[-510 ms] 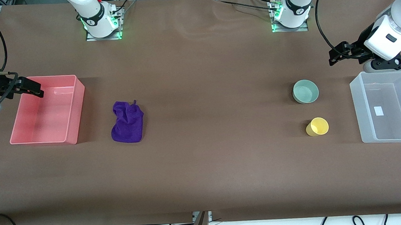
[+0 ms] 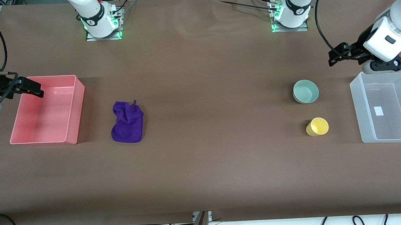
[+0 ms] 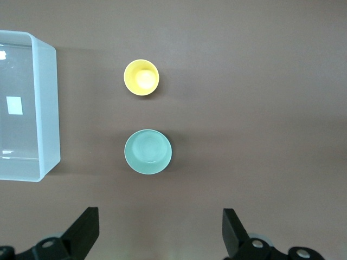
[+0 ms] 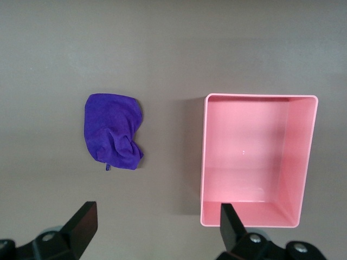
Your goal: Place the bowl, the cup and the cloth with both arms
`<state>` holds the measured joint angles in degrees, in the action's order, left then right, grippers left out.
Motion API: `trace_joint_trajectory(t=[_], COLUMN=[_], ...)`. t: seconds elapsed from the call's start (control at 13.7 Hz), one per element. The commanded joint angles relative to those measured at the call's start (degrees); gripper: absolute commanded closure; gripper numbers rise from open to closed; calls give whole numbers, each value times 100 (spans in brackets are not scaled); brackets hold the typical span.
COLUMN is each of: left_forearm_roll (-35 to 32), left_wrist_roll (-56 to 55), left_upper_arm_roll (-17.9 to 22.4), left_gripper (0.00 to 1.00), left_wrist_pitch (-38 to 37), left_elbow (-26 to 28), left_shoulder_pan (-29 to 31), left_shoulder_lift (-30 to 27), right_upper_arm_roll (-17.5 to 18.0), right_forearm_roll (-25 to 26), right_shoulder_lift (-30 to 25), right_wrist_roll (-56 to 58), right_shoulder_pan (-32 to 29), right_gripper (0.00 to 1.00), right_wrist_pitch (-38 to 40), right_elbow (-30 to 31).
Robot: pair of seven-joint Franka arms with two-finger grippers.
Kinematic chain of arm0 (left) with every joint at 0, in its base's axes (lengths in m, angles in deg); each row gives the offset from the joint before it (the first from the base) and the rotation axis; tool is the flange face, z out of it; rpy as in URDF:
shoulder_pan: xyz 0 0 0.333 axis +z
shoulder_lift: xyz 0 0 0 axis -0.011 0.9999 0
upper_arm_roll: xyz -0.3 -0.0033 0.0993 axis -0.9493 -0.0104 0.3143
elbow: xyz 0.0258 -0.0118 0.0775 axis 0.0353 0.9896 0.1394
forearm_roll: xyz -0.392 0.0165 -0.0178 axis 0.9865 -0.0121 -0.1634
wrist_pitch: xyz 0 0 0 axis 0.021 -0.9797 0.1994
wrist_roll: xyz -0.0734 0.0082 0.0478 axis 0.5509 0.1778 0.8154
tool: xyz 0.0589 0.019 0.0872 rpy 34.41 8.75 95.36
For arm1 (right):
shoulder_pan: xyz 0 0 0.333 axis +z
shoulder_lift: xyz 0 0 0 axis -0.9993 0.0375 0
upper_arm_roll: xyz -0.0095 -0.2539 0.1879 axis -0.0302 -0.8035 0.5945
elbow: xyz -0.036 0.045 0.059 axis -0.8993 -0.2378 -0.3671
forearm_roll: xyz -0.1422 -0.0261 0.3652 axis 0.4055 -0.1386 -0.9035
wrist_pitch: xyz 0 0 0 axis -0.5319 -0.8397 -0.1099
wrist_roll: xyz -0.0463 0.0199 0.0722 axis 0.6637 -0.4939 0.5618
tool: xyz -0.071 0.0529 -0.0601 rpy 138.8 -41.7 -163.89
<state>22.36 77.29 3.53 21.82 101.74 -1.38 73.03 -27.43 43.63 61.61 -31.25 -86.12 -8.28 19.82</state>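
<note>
The pale mint-green bowl (image 2: 305, 91) stands upright on the brown table toward the left arm's end. The yellow cup (image 2: 317, 126) stands nearer to the front camera than the bowl. Both show in the left wrist view, bowl (image 3: 148, 151) and cup (image 3: 141, 77). The purple cloth (image 2: 127, 121) lies crumpled beside the pink bin, and it also shows in the right wrist view (image 4: 114, 131). My left gripper (image 2: 336, 55) is open and empty, up over the table by the clear bin's corner. My right gripper (image 2: 32, 89) is open and empty over the pink bin's corner.
An empty pink bin (image 2: 77, 110) sits at the right arm's end and shows in the right wrist view (image 4: 204, 162). An empty clear plastic bin (image 2: 357, 105) sits at the left arm's end and shows in the left wrist view (image 3: 50, 108). Both arm bases stand along the table's edge.
My left gripper and wrist have not moved. The right arm, bowl, cup and cloth have not moved.
</note>
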Motion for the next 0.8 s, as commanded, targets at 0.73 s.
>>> trace_joint_trajectory(t=[0.73], left_forearm_roll=[24], left_wrist_roll=[24], left_upper_arm_roll=[69], left_gripper=[0], left_wrist_pitch=[-160], left_elbow=[-106], left_shoulder_pan=[-31], left_shoulder_lift=[59], right_upper_arm_roll=[9], right_forearm_roll=[45], right_shoulder_lift=[96], right_wrist_roll=[48], right_shoulder_pan=[3], right_gripper=[0], right_wrist_pitch=[104], right_elbow=[-219])
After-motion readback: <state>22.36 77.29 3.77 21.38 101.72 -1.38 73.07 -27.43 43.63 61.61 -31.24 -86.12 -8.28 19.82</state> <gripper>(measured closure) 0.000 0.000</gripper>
